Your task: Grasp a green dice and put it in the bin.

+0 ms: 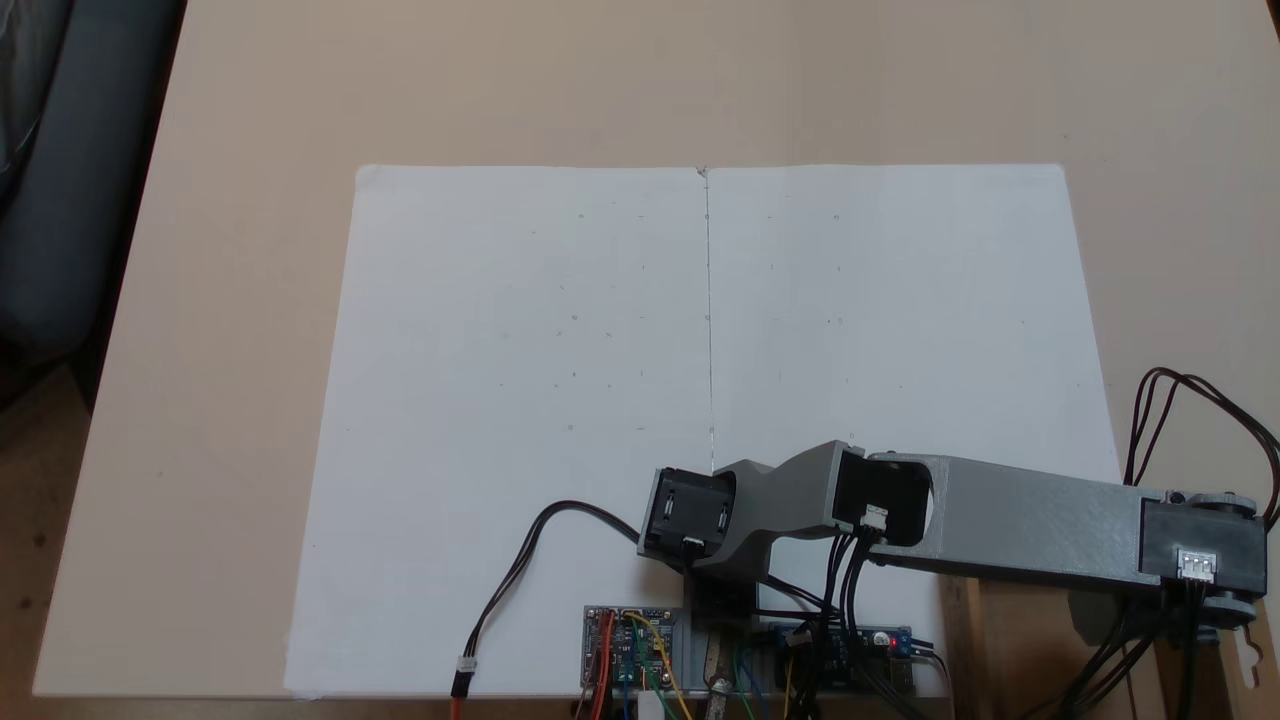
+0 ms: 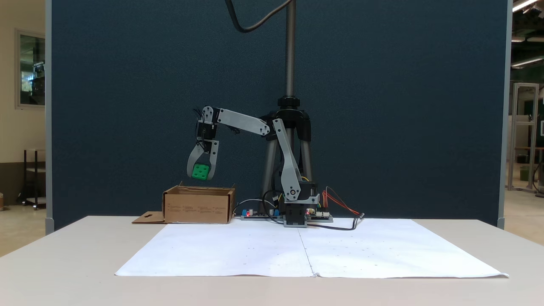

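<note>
White paper (image 2: 306, 253) on beige table (image 2: 63, 272)

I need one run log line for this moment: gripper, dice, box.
gripper: shut on green dice | green dice: held in the air above the box, not touching it | box: on table, open top | release: not yet

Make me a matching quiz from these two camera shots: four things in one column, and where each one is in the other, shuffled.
Things
1. green dice
2. bin
3. white paper sheets
4. tripod

Places
A. spread flat on the table
B. standing behind the arm's base, in front of the dark panel
C. held in the end effector, above the box
D. on the table left of the arm's base in the fixed view from the front

Pairs: 1-C, 2-D, 3-A, 4-B
</note>
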Robot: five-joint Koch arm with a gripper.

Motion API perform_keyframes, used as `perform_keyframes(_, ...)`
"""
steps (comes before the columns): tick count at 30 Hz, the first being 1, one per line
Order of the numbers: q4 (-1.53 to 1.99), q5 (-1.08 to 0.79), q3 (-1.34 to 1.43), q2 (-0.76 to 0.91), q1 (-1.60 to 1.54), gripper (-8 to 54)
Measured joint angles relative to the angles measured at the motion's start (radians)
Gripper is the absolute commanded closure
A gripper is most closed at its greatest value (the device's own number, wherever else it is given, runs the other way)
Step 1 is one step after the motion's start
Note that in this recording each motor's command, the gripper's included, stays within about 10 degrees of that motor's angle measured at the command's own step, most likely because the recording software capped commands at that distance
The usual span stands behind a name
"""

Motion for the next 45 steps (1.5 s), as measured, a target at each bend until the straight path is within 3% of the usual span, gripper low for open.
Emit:
perform_keyframes(4, 0.000, 0.000, 0.055, -0.009, -0.008, 2.2)
perform_keyframes(17, -0.005, 0.029, 0.054, 0.014, -0.064, 2.5)
perform_keyframes(23, -0.023, 0.249, -0.034, 0.192, -0.385, 2.5)
perform_keyframes(36, -0.126, 0.264, -0.018, 0.262, -1.117, 2.3)
perform_keyframes(45, -0.407, 0.264, 0.407, 0.275, -1.554, 1.8)
